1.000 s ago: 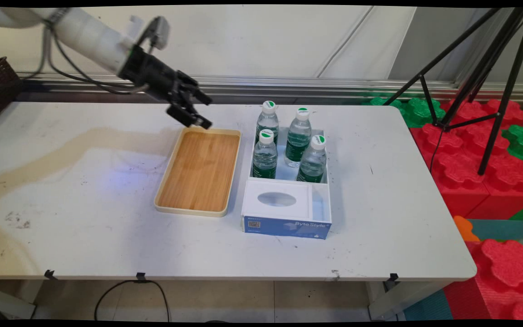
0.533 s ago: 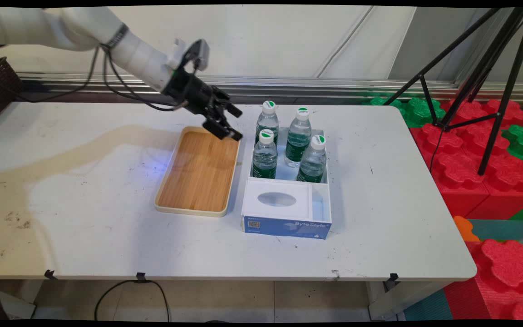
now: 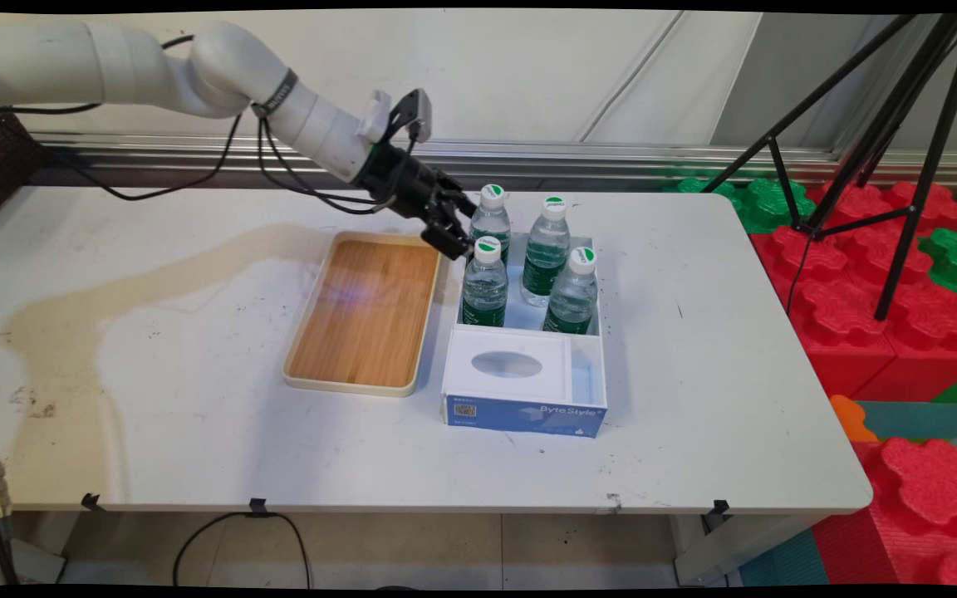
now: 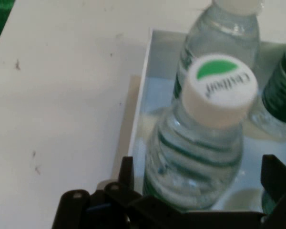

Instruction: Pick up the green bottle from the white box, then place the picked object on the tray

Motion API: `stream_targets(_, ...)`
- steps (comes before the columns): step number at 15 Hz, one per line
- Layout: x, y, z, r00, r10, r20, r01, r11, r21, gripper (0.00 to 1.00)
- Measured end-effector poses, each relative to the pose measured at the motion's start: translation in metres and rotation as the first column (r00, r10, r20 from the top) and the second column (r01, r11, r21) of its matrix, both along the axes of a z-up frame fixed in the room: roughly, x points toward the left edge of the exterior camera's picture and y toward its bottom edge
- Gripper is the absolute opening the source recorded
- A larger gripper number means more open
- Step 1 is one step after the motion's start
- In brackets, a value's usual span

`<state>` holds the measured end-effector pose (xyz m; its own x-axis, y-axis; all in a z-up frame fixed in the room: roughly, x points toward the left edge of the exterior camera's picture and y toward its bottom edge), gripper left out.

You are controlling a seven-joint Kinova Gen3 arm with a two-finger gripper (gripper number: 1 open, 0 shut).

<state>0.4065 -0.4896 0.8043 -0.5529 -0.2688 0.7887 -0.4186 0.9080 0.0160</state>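
Tool [image 3: 451, 228] spread wide open, holding nothing, fingers [image 4: 126, 172] either side of the back-left bottle [image 3: 485, 284] in the white box [image 3: 586, 365], up near its cap, not touching as far as I can see. Three more bottles [image 3: 547, 249] stand in the same box compartment, in front of and beside that one. Tissue pack [image 3: 508, 370] sits in the box's near compartment. Wooden tray [image 3: 366, 311] lies just left of the box on the tabletop [image 3: 154, 399]. Tripod [image 3: 877, 149] stands off past the box's right side
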Motion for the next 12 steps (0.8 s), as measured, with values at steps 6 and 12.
stream_targets(6,-0.016,-0.018,-0.011,0.999,0.006,-0.033,-0.006,1.000,0.005,1.00)
stream_targets(12,-0.020,-0.024,-0.013,0.999,0.011,-0.038,-0.011,1.000,0.000,0.00)
